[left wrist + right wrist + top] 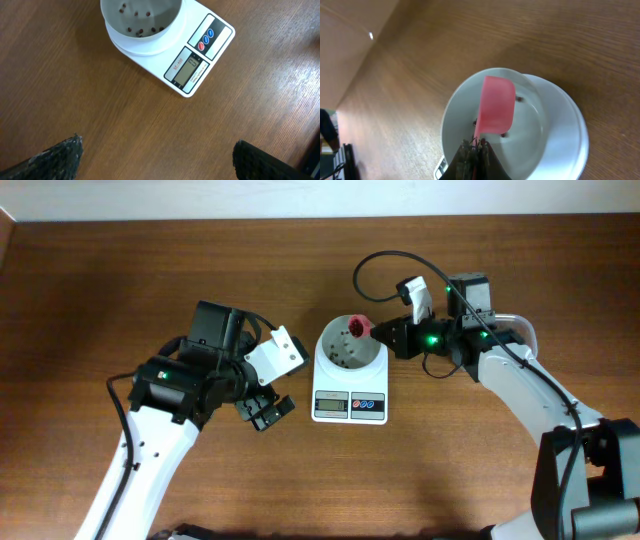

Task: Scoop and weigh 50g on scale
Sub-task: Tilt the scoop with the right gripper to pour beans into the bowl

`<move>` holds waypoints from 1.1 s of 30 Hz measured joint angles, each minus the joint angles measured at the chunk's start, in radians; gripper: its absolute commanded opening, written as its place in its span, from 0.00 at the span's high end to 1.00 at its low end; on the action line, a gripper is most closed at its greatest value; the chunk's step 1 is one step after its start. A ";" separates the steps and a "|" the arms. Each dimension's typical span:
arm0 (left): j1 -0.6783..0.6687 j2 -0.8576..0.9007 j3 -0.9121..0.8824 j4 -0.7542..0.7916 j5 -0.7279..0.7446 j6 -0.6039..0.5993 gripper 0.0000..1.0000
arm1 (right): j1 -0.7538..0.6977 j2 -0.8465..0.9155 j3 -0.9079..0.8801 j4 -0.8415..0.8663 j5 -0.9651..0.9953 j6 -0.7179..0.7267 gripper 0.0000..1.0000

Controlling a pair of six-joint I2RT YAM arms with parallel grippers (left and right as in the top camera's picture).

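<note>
The white scale (349,406) stands mid-table with its round bowl (350,352) on top. A few dark beans (142,32) lie scattered in the bowl (165,37). My right gripper (388,336) is shut on the handle of a pink scoop (360,328), which is tipped over the bowl's far right rim. The right wrist view shows the scoop (495,107) over the bowl (555,145), my right gripper (476,145) clamped on its handle, and loose beans (520,99) beside it. My left gripper (157,150) hovers open over bare wood, left of the scale (200,60), with nothing between its fingers.
A black cable (375,270) loops above the table behind the scale. A clear plastic edge (522,328) shows behind my right arm. The left arm's white body (150,450) crosses the near left of the table.
</note>
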 measured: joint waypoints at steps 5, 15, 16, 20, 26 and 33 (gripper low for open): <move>0.000 0.000 0.000 0.000 0.000 0.000 0.01 | 0.001 0.000 0.000 0.012 -0.043 -0.037 0.96; 0.000 0.000 0.000 0.000 0.000 0.000 0.01 | 0.002 0.000 0.000 0.027 0.029 0.005 0.96; 0.000 0.000 0.000 0.000 0.000 0.000 0.01 | 0.002 0.000 0.000 0.027 0.031 0.005 0.96; 0.000 0.000 0.000 0.000 0.000 0.000 0.01 | 0.002 0.000 0.000 0.034 0.037 0.005 0.96; 0.000 0.000 0.000 0.000 0.000 0.000 0.01 | 0.002 0.000 0.000 0.034 0.039 0.005 0.96; 0.000 0.000 0.000 0.000 0.000 0.000 0.01 | 0.002 0.000 0.000 0.034 0.089 0.005 0.96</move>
